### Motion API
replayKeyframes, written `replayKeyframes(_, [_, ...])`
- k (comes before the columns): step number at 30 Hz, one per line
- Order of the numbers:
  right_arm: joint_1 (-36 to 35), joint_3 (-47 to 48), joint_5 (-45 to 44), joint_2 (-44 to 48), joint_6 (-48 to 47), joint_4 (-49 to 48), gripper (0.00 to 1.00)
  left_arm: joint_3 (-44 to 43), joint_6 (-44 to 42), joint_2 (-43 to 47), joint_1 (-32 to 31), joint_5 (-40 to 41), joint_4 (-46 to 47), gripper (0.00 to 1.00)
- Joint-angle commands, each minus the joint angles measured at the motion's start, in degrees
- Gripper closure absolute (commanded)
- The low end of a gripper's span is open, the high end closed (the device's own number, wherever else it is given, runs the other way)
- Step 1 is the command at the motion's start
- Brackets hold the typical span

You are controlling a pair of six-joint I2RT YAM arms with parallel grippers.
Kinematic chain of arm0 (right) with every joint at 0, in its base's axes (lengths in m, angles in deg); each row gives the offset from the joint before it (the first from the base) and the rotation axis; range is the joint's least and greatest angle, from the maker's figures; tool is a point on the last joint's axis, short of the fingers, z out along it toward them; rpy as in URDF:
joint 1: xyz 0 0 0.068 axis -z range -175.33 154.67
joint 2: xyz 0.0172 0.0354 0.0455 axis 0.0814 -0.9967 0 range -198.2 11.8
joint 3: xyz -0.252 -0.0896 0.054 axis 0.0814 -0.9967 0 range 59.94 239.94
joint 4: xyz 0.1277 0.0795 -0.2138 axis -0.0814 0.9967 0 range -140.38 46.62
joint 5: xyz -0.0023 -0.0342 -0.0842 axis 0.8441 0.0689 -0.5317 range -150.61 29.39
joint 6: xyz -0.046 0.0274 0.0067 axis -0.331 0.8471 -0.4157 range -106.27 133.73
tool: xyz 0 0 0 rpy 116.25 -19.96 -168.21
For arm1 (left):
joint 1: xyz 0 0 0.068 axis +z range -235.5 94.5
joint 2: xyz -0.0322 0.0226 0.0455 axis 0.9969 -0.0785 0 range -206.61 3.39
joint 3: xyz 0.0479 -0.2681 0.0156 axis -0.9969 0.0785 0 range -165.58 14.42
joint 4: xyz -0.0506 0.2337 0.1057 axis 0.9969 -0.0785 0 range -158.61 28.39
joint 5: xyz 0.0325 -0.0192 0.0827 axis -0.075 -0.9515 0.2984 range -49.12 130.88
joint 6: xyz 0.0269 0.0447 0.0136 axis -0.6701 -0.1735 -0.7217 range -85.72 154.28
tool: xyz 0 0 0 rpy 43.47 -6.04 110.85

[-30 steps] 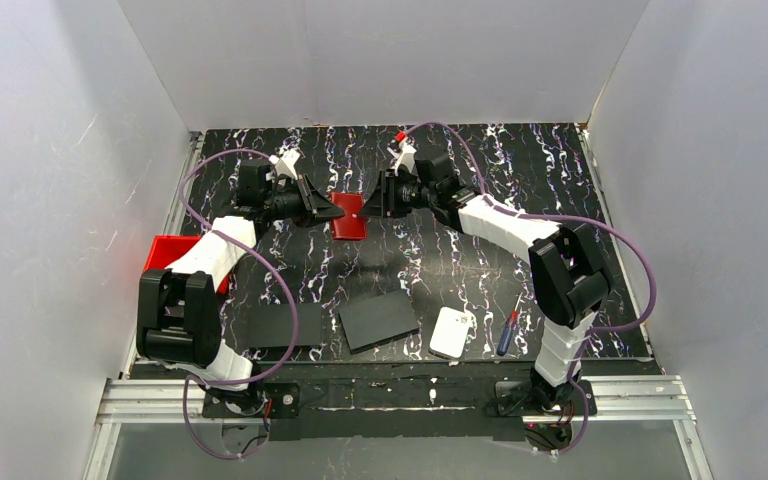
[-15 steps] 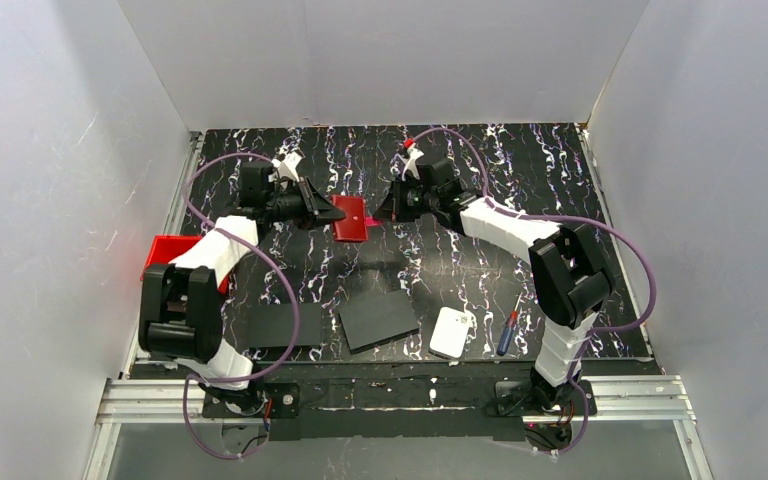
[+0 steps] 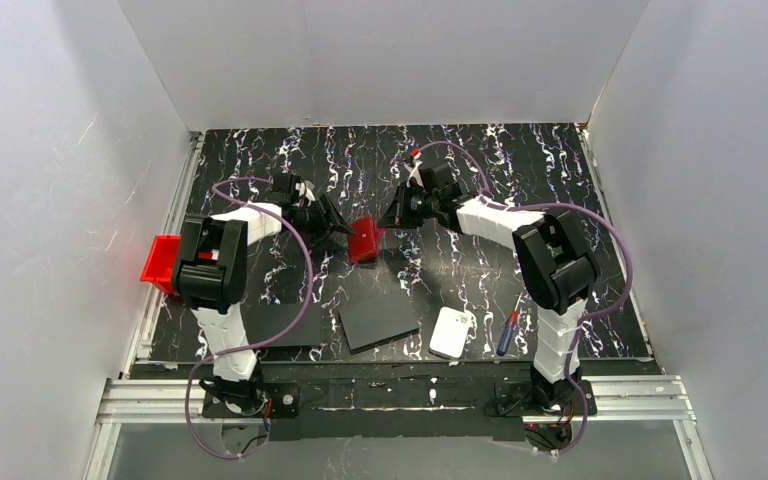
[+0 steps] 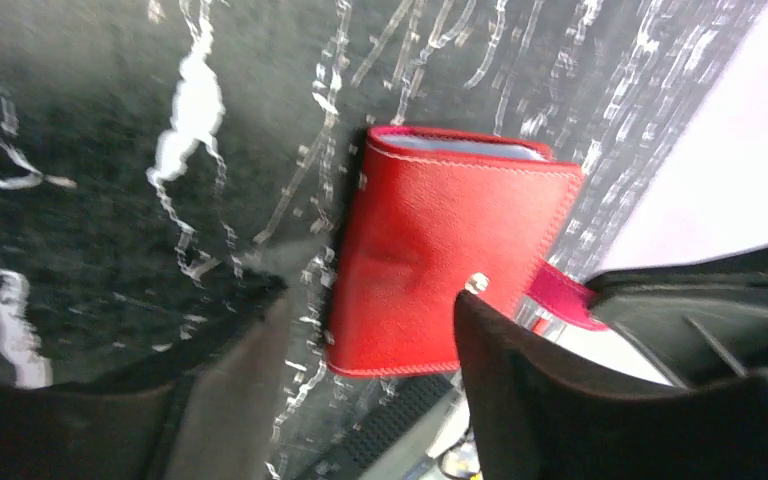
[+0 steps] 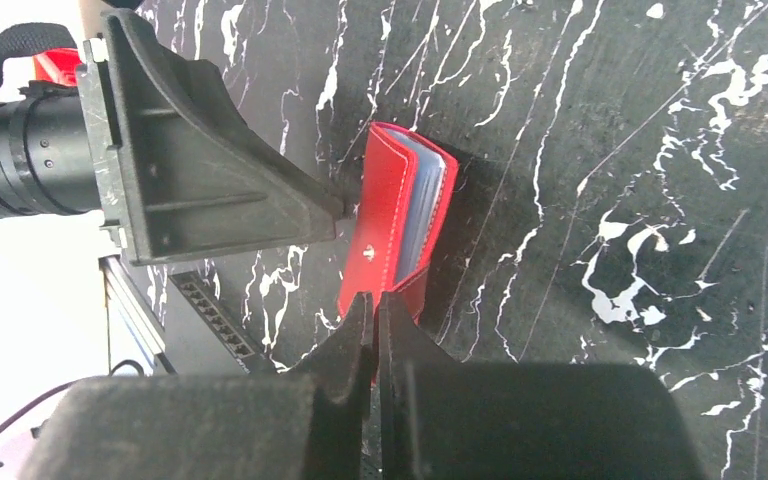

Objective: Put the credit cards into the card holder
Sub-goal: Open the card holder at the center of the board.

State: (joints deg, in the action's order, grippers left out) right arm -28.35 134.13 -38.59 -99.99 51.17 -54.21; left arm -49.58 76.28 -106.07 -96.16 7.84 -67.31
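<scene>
Cards [image 5: 428,215] sit inside the card holder [image 5: 395,225], so we reckon it's nearly done; left hand [image 4: 375,300] released around it, right hand [image 5: 375,300] clenched on it.

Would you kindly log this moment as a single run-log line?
left gripper: open beside card holder | right gripper: shut on card holder | credit cards: inside it

We count two arms, the left arm [image 3: 222,262] and the right arm [image 3: 550,262]. There is one red holder [image 3: 365,238] in the middle and one red bin [image 3: 160,262] at the left edge. Near us lie two black sheets, the left sheet [image 3: 285,326] and the middle sheet [image 3: 378,320], plus one white pad [image 3: 452,332] and one screwdriver [image 3: 507,332]. We see the cards [image 5: 427,215] only edge-on inside the holder, so we cannot count them.
</scene>
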Motion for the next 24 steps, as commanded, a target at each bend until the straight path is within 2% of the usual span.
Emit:
replayKeyframes(1, [-0.63, 2.3, 2.23, 4.01, 1.39, -2.85, 0.99, -0.83, -6.32, 4.82, 0.21, 9.15, -11.69, 0.34])
replayKeyframes(5, [-1.86, 2.98, 2.35, 4.72, 2.22, -2.79, 0.99, 1.91, -6.41, 9.16, 0.3, 8.17, -11.13, 0.22])
replayKeyframes(9, [-2.68, 4.27, 3.54, 3.79, 3.17, -3.05, 0.99, 1.56, -6.42, 10.73, 0.22, 4.68, -10.28, 0.15])
replayKeyframes(17, [-3.64, 5.94, 3.27, 3.42, 2.92, -2.45, 0.99, -0.06, -7.9, 10.67, -0.4, 4.08, -10.94, 0.15])
replayKeyframes(24, [-3.63, 5.43, 3.94, 3.66, 2.26, -2.67, 0.99, -3.35, -12.2, 11.89, -3.54, 9.72, -15.64, 0.12])
